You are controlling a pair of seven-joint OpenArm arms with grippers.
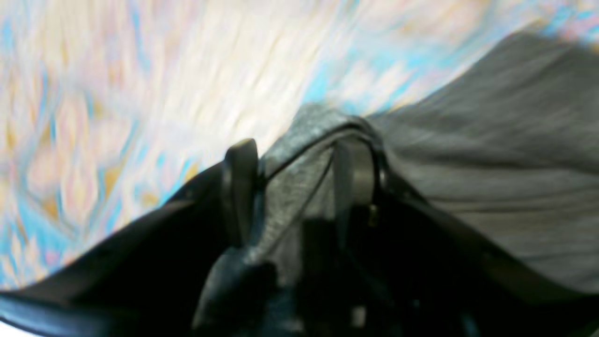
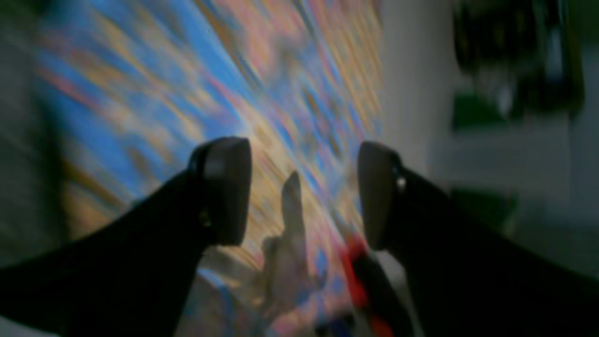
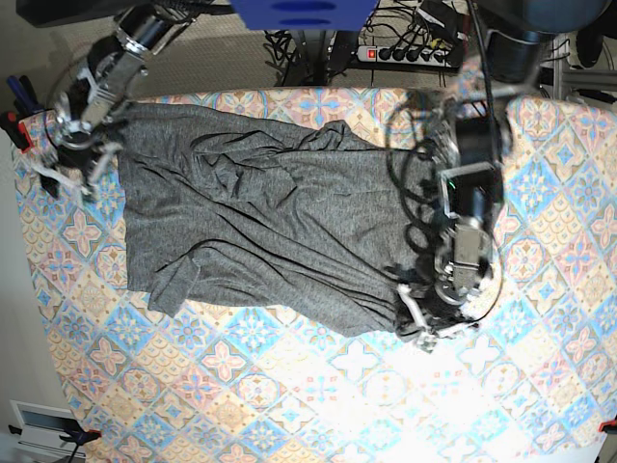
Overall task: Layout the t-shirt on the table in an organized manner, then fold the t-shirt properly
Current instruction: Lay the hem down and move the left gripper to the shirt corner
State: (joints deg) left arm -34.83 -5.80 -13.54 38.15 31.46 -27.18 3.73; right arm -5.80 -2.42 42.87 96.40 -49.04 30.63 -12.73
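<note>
The dark-grey t-shirt (image 3: pixel 260 222) lies spread and wrinkled across the upper half of the table (image 3: pixel 289 386). My left gripper (image 3: pixel 424 323) is at the shirt's right front corner. In the left wrist view its fingers (image 1: pixel 241 182) stand apart, with a raised fold of the t-shirt (image 1: pixel 491 164) lying loosely between them and over the right one. My right gripper (image 3: pixel 69 164) hovers at the shirt's far left corner by the table's edge. In the blurred right wrist view the right gripper (image 2: pixel 302 187) is open over the patterned table (image 2: pixel 234 70), nothing between its fingers.
A power strip and tangled cables (image 3: pixel 405 53) lie beyond the table's far edge, next to a blue object (image 3: pixel 304 12). The table's left edge drops to the floor, where a white box (image 3: pixel 39 424) sits. Bare patterned cloth fills the table's near half.
</note>
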